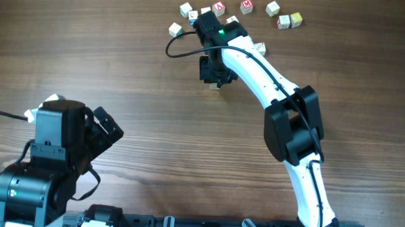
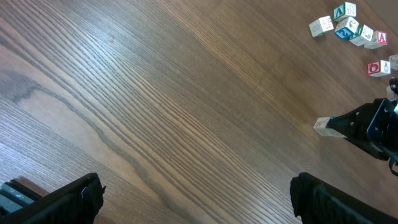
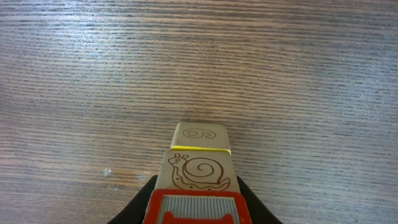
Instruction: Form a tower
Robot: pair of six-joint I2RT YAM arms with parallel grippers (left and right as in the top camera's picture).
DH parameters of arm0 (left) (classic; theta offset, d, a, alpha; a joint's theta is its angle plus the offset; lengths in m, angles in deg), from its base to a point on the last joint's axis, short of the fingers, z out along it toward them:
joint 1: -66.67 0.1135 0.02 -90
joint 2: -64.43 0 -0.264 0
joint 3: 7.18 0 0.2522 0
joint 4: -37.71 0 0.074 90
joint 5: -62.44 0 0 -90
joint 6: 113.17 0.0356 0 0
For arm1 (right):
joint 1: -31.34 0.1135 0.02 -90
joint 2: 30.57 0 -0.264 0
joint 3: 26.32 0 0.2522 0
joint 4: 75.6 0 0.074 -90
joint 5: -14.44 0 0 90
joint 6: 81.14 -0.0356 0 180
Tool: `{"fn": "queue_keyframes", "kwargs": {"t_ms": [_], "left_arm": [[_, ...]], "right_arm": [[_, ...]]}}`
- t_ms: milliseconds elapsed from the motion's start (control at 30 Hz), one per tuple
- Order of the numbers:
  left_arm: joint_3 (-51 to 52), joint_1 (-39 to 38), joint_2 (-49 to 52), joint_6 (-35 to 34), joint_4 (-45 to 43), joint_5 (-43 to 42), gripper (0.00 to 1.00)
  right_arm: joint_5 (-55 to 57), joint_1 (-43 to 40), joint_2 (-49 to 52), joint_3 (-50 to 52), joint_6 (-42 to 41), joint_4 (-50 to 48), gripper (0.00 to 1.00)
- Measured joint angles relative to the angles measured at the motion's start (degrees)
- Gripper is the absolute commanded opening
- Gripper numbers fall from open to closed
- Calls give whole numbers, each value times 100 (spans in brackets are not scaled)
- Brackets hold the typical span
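Placement step: right hand clamped on snail cube, apparently resting on tower base, mid-bench toward far edge. Recommend squaring edges flush before release, then lifting straight up. Left hand fully spread, empty.

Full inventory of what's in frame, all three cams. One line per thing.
table: 1, brown wood grain, under everything
loose letter cubes: about eleven, pale wood with red, green, blue or yellow marks, scattered at the far side
snail cube: 1, pale wood, brown snail drawing, in the right gripper
right arm: 1, white and black, reaching to the far middle
right gripper: 1, black, shut on the snail cube
left arm: 1, black, near left corner
left gripper: 1, black, open, empty, over bare table
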Motion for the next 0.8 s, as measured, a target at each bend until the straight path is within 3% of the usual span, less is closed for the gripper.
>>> {"fn": "queue_keyframes", "kwargs": {"t_ms": [400,467,567,767,800], "left_arm": [[0,0,0,0,0,0,100],[0,0,0,0,0,0,100],[0,0,0,0,0,0,100],[0,0,0,0,0,0,100],[0,0,0,0,0,0,100]], "right_arm": [[2,0,0,0,-149,-7,19],[2,0,0,0,-173,-7,24],[4,0,0,0,-179,-4,42],[22,0,2,0,-216,-7,45],[22,0,2,0,-216,-7,49]]}}
